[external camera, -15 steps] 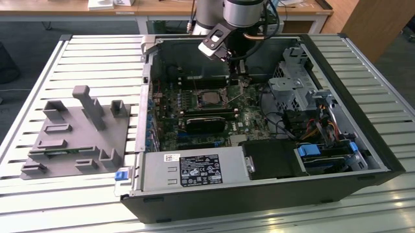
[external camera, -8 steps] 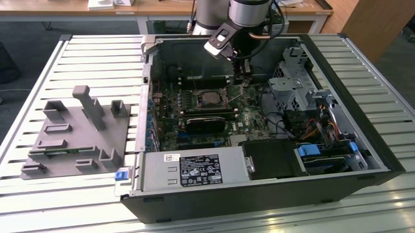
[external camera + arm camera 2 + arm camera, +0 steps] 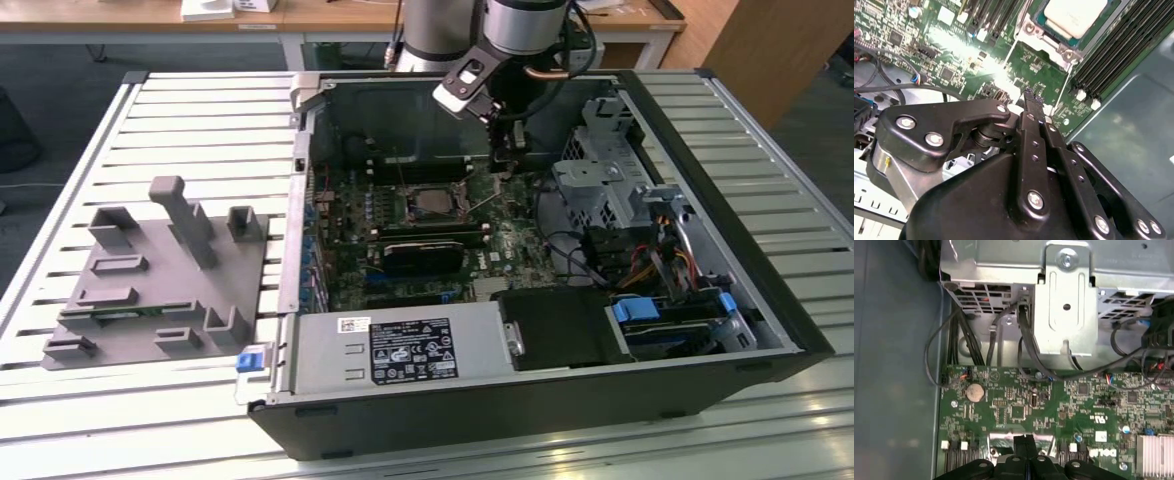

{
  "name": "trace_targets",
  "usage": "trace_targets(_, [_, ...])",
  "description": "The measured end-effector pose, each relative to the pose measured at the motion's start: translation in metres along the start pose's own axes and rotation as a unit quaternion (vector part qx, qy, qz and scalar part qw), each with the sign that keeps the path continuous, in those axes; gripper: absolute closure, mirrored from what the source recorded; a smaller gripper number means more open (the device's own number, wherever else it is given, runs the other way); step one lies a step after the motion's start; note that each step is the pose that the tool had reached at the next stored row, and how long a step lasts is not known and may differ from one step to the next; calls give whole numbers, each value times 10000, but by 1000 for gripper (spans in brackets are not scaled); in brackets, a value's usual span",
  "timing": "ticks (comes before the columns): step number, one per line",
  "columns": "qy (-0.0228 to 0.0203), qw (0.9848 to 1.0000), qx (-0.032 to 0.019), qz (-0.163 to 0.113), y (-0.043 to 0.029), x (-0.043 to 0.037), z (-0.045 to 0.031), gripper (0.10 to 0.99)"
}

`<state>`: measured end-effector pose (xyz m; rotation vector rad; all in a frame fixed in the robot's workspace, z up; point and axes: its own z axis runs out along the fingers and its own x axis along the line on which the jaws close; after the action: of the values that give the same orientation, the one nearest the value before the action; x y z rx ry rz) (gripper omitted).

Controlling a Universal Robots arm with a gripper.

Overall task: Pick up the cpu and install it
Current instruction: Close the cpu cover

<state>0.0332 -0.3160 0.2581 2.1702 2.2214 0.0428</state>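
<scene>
Near the tool (image 3: 1032, 98), the cpu (image 3: 1074, 15)

— Obstacles inside case (image 3: 534, 420)?
— Drive cage (image 3: 594, 185), cables (image 3: 577, 262) along its edge on the exterior view's right; black block (image 3: 424, 255) mid-board.
— Clearance?
— Open above motherboard (image 3: 507, 245), around the gripper (image 3: 501, 172).

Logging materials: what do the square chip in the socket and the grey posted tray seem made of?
Small square silvery cpu: likely metal lid, pale satin sheen. Grey tray with upright posts: probably moulded plastic, matte, uniform colour.
</scene>
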Motion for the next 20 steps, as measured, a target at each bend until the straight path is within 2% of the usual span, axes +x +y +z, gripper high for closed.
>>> trace_targets(9, [-4,10000,13,0,116,24,36,980])
trace_targets(20, [-5,10000,15,0,219,45,89,980])
